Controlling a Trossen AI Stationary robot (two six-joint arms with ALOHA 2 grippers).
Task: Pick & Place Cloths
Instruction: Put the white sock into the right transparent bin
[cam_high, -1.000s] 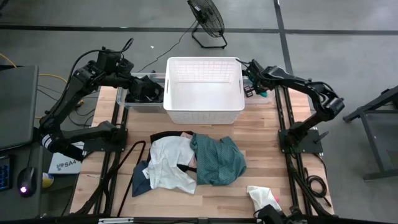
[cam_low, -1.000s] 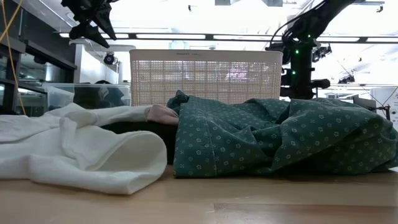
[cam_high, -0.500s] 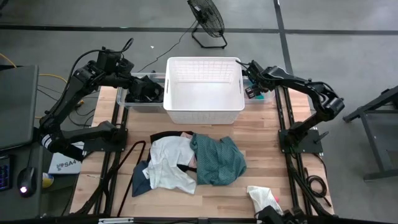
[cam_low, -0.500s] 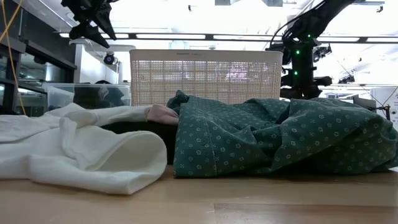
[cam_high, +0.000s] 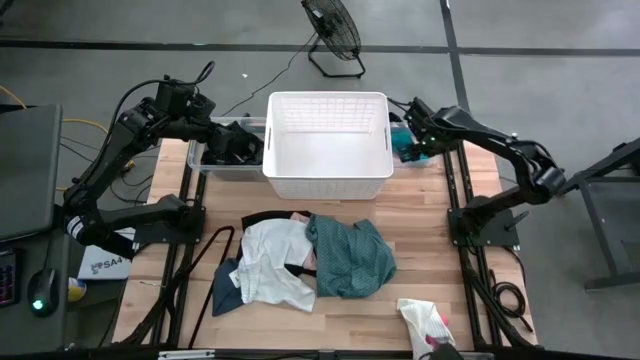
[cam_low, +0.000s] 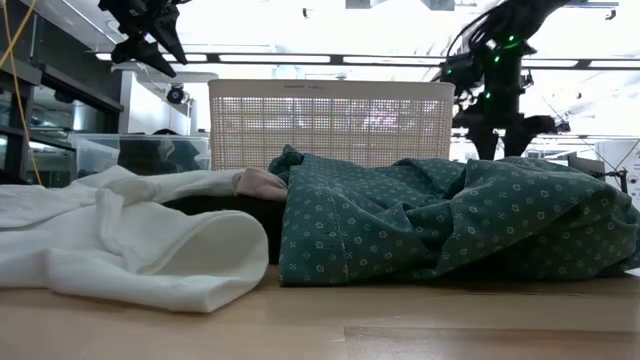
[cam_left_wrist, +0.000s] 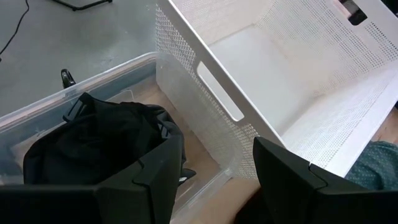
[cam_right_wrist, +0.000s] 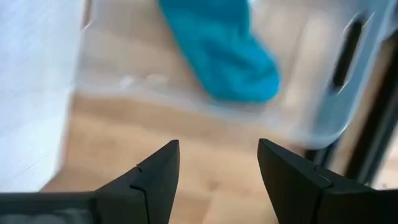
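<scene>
A pile of cloths lies on the table's near half: a white one (cam_high: 268, 262), a teal-green one (cam_high: 350, 256), a dark blue one (cam_high: 224, 296) and a black one (cam_high: 268, 217). The low view shows the white cloth (cam_low: 130, 240) and the teal-green cloth (cam_low: 450, 220) close up. Another black cloth (cam_left_wrist: 99, 146) lies in the left clear bin (cam_left_wrist: 37, 118). My left gripper (cam_left_wrist: 216, 140) hovers open over that bin (cam_high: 240, 142). A blue cloth (cam_right_wrist: 217, 50) lies in the right clear bin (cam_right_wrist: 336, 93), and my right gripper (cam_right_wrist: 217, 144) stands open above it (cam_high: 408, 143).
The white lattice basket (cam_high: 328, 145) stands at the table's far middle, between the two bins. A white and pink cloth (cam_high: 425, 318) lies at the near right corner. Bare wood (cam_high: 430, 220) shows to the right of the pile.
My right gripper has opened and risen a little above the right bin, leaving the blue cloth lying in it. The pile on the table has kept still.
</scene>
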